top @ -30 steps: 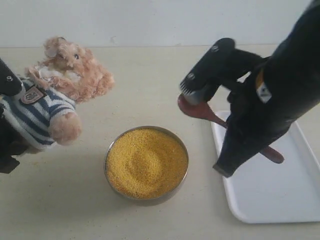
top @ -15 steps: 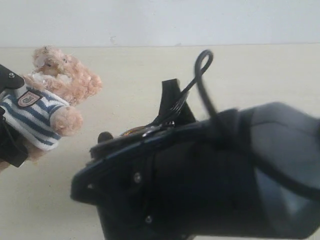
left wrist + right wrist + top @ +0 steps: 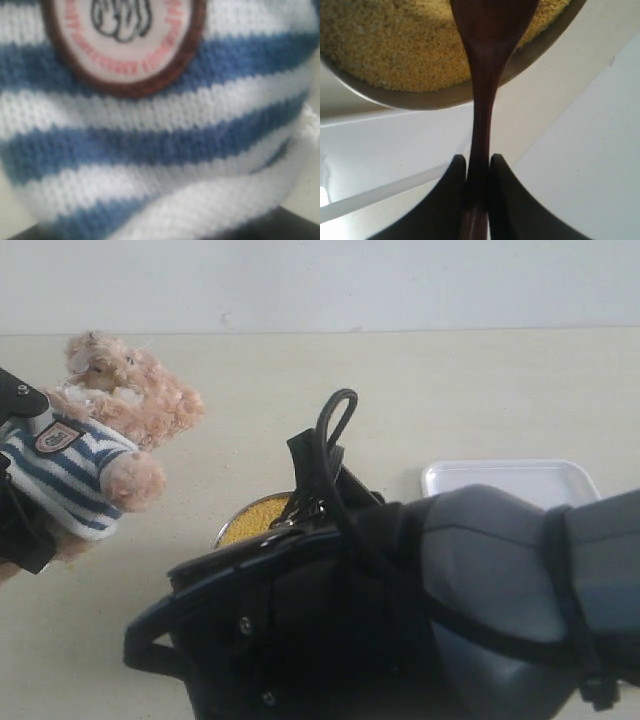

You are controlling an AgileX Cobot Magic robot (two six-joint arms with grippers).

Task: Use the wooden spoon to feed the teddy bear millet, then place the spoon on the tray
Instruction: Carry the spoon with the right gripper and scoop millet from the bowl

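**Over the metal bowl (image 3: 420, 100), wooden spoon (image 3: 487, 60) poised!**

Left, the teddy bear (image 3: 100, 440) is clamped in the left gripper (image 3: 22, 480). Far right, the tray (image 3: 500, 478). Centre, the millet (image 3: 385, 45), and the right gripper (image 3: 477, 165) pinches the wooden spoon's handle tight.

Soft, even light with faint shadows; the teddy bear (image 3: 150, 150) is blurred close-up in the left wrist view.
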